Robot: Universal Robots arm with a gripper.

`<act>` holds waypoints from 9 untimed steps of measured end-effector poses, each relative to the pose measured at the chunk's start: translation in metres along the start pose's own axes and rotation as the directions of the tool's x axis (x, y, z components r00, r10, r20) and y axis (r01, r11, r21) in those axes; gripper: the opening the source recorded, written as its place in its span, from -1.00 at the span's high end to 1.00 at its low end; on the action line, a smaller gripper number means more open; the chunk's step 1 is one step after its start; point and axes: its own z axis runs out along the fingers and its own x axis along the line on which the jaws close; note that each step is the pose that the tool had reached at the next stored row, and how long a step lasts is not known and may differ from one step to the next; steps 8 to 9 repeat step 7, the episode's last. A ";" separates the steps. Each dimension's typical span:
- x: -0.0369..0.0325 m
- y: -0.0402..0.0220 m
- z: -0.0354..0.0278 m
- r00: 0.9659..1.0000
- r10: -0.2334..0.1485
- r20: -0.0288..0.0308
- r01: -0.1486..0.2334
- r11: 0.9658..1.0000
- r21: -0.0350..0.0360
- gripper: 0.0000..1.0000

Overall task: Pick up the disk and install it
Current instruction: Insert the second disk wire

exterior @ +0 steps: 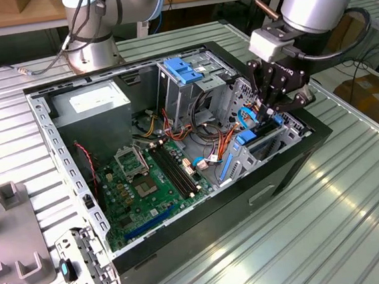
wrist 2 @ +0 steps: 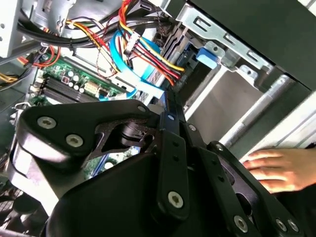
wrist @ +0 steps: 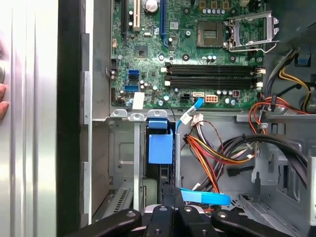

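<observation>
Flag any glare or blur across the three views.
Exterior view: bright glare streaks on the ribbed metal table. Second wrist view: a hand is washed out and soft; gripper linkage dark. First wrist view: evenly lit, motherboard crisp.

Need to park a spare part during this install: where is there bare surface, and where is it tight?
Bare: the ribbed table on the exterior view's right of the computer case, and the strip behind the case by the arm base. Crowded: the drive bay corner, where the hand, the disk and the wire bundle meet. A person's hand rests beside the case.
</observation>
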 end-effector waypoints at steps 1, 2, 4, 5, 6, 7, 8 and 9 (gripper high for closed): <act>0.0001 0.0000 -0.0029 1.000 0.000 0.000 0.000 1.000 0.000 0.79; 0.0001 0.0000 -0.0029 1.000 0.000 0.000 0.000 1.000 0.000 0.79; 0.0001 0.0000 -0.0033 1.000 0.000 0.000 0.000 1.000 0.000 0.79; 0.0001 0.0000 -0.0036 1.000 0.000 0.000 0.000 1.000 0.000 0.79; 0.0001 -0.0001 -0.0036 1.000 0.000 0.000 0.000 1.000 0.000 0.79; 0.0001 0.0000 -0.0036 1.000 0.000 0.000 0.000 1.000 0.000 0.79; 0.0001 0.0000 -0.0036 1.000 0.000 0.000 0.000 1.000 0.000 0.79; 0.0001 0.0000 -0.0036 1.000 0.000 0.000 0.000 1.000 0.000 0.79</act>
